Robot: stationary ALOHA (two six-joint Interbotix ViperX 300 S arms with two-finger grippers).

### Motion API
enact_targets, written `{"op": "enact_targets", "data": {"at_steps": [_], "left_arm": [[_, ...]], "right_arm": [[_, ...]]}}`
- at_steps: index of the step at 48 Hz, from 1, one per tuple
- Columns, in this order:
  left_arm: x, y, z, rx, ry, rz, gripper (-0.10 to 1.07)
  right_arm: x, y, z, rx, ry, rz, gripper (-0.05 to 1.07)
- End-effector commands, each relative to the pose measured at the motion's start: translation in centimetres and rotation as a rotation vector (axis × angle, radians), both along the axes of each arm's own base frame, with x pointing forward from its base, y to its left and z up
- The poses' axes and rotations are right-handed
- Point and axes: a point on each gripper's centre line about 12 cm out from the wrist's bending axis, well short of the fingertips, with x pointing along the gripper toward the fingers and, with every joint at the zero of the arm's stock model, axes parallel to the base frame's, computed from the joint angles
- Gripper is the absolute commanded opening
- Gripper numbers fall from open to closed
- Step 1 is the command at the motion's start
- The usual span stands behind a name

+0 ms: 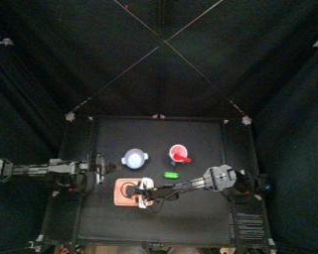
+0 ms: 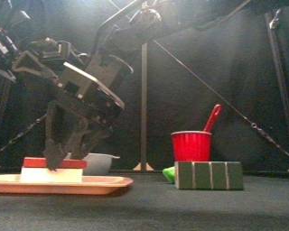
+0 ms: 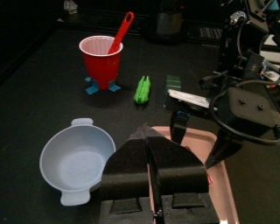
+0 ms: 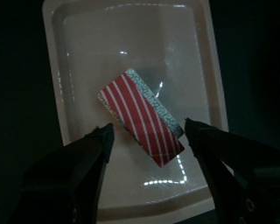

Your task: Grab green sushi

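Green sushi lies untouched on the surface; grab not yet begun. Right gripper, jaws open, hovers over a red-striped piece on the pink tray. Left gripper jaws closed, empty.

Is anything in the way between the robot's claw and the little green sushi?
Nothing visible is. The right gripper hangs open over a red striped piece on the pink tray. Only bare table shows from there to the green sushi. A dark green block sits beside it, not between.

green sushi, red cup, red-striped piece
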Motion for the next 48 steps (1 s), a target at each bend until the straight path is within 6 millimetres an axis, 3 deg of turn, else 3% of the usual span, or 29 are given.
{"op": "enact_targets", "data": {"at_steps": [1, 13, 20, 31, 42, 45, 48], "left_arm": [[0.3, 0.1, 0.9, 0.005, -0.027, 0.002, -0.02], [0.3, 0.1, 1.0, 0.009, -0.042, 0.002, 0.01], [0.4, 0.1, 1.3, 0.01, -0.062, 0.003, 0.12], [0.4, -0.1, 1.1, -0.026, -0.07, 0.002, 0.48], [0.7, -0.7, 1.9, -0.055, -0.086, -0.022, 1.02], [0.9, -0.7, 2.4, -0.058, -0.094, -0.022, 1.07], [1.2, -0.7, 2.7, -0.06, -0.092, -0.024, 1.04]], "right_arm": [[0.1, 0.4, 5.0, 0.017, -0.111, 0.014, 0.96], [-1.6, 0.4, 8.1, 0.03, -0.192, 0.048, 0.96], [-3.3, 0.2, 9.5, 0.043, -0.249, 0.076, 0.96], [-6.8, -1.4, 9.0, 0.111, -0.343, 0.106, 0.96], [-8.9, -3.1, 9.3, 0.162, -0.476, 0.134, 0.96], [-9.1, -3.2, 9.6, 0.158, -0.494, 0.145, 0.96], [-9.4, -3.3, 9.8, 0.152, -0.504, 0.155, 0.96]]}}
